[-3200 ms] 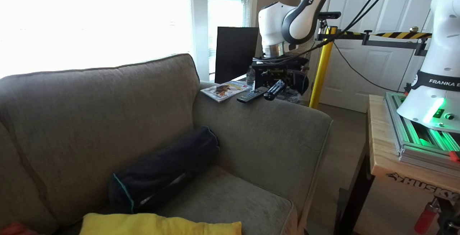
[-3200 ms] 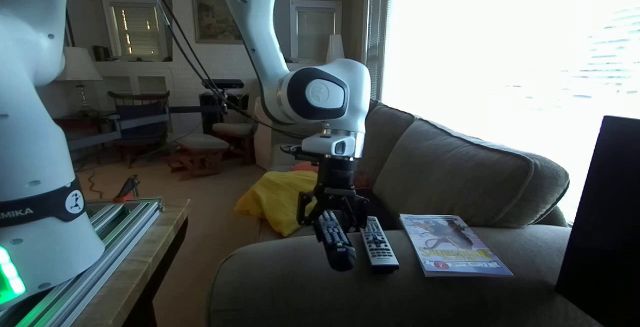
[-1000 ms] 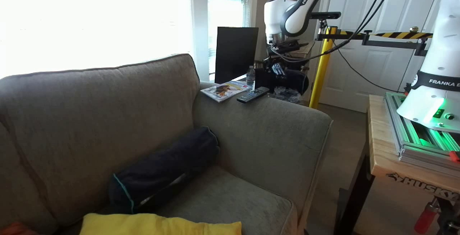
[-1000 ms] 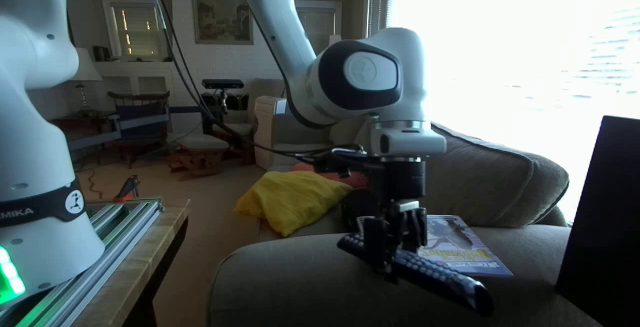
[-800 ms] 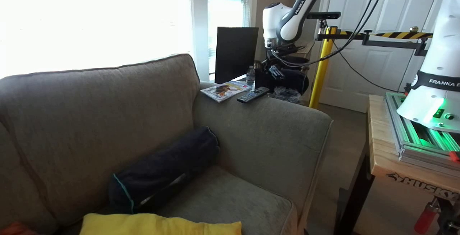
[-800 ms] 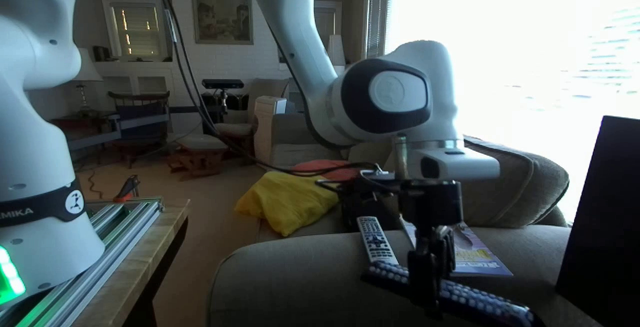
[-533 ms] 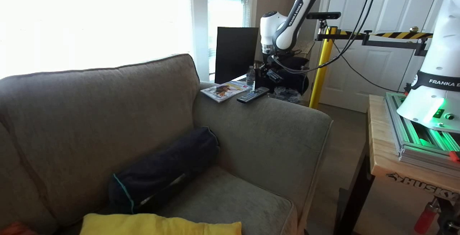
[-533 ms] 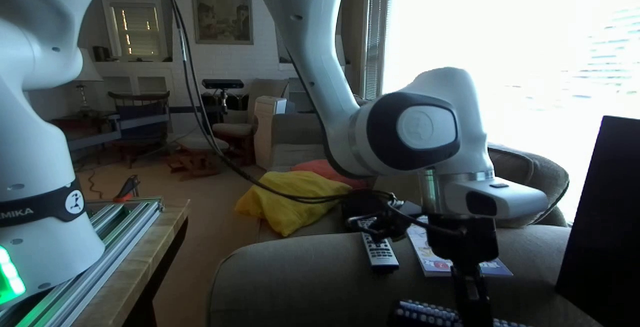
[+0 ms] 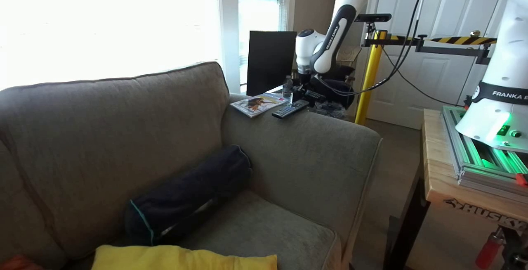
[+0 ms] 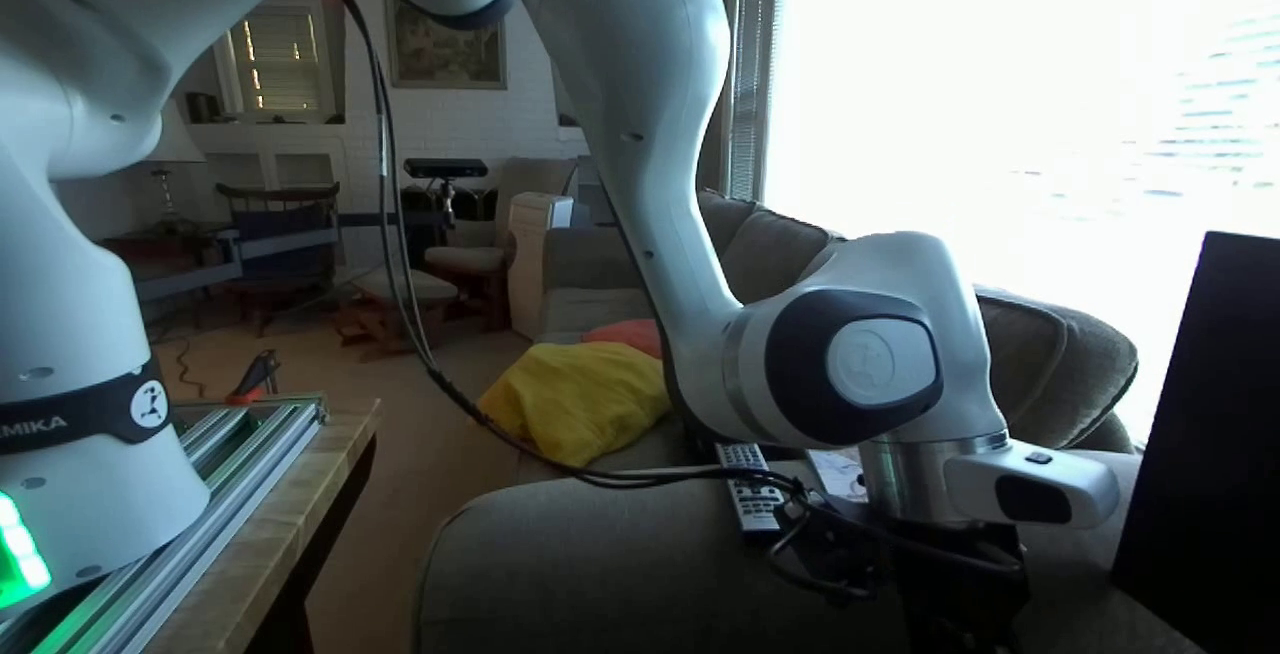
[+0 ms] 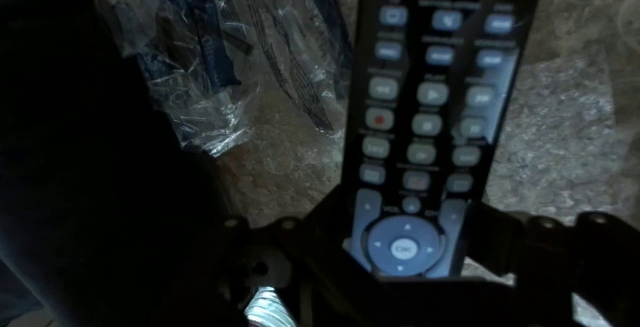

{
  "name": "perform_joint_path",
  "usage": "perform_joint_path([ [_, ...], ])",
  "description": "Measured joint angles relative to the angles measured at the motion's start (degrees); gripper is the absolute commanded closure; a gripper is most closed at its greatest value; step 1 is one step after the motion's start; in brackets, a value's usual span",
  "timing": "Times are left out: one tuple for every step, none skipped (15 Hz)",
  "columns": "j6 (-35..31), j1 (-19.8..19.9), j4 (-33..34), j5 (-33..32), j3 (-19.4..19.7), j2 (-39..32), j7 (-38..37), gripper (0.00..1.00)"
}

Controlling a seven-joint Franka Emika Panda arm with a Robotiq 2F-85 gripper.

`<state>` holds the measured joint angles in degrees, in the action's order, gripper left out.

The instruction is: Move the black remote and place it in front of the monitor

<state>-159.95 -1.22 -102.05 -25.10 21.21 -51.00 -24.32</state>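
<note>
The black remote (image 11: 420, 137) lies lengthwise between my gripper's fingers (image 11: 407, 224) in the wrist view, buttons facing the camera. Both fingers press its sides near the round OK pad; its lower end is hidden by the gripper. A speckled grey-brown surface shows beneath it; I cannot tell if the remote touches it. In an exterior view the remote (image 9: 314, 95) shows small and dark beside the gripper (image 9: 304, 90), beyond the sofa arm. The monitor (image 9: 271, 61), upright and dark, stands left of the gripper there. The monitor's edge (image 10: 1200, 434) also shows in an exterior view, where the remote is out of view.
A greyer remote (image 9: 290, 109) and a magazine (image 9: 259, 105) lie on the sofa arm (image 10: 600, 564). A clear bottle (image 9: 287, 87) stands close to the gripper. Crumpled clear plastic (image 11: 200, 67) and a large dark shape (image 11: 90, 167) lie left in the wrist view.
My gripper has carried the black remote from above the sofa arm to beyond it, nearer the monitor, and turned it crosswise. In the last second the arm has come down steadily.
</note>
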Motion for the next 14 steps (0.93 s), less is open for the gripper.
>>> perform_joint_path([
  [0.0,-0.41,0.45,0.0,0.27,-0.47,0.0,0.55],
  [0.0,-0.64,0.71,0.0,0.39,-0.69,0.01,0.55],
  [0.0,-0.74,0.8,0.0,0.45,-0.73,0.01,0.8],
  [0.0,-0.76,0.86,0.0,0.49,-0.73,0.01,0.8],
  [-0.01,-0.82,0.86,0.21,0.57,-0.75,0.34,0.8],
  [-0.45,-0.86,0.86,0.24,0.6,-0.87,1.63,0.8],
  [-1.94,-0.87,0.86,0.11,0.66,-1.21,3.93,0.8],
  [-3.68,-0.85,0.9,0.1,0.71,-1.74,6.56,0.8],
  [-5.15,-0.75,1.03,0.1,0.72,-2.35,9.26,0.8],
  [-6.64,-0.63,1.12,0.1,0.72,-3.01,12.0,0.8],
  [-8.1,-0.45,1.23,0.11,0.67,-3.58,14.77,0.8],
  [-9.48,-0.14,1.42,0.1,0.46,-4.15,17.69,0.8],
  [-10.71,0.35,1.72,0.1,-0.01,-4.7,20.66,0.8],
  [-11.67,0.99,2.12,0.1,-0.68,-5.29,23.5,0.8],
])
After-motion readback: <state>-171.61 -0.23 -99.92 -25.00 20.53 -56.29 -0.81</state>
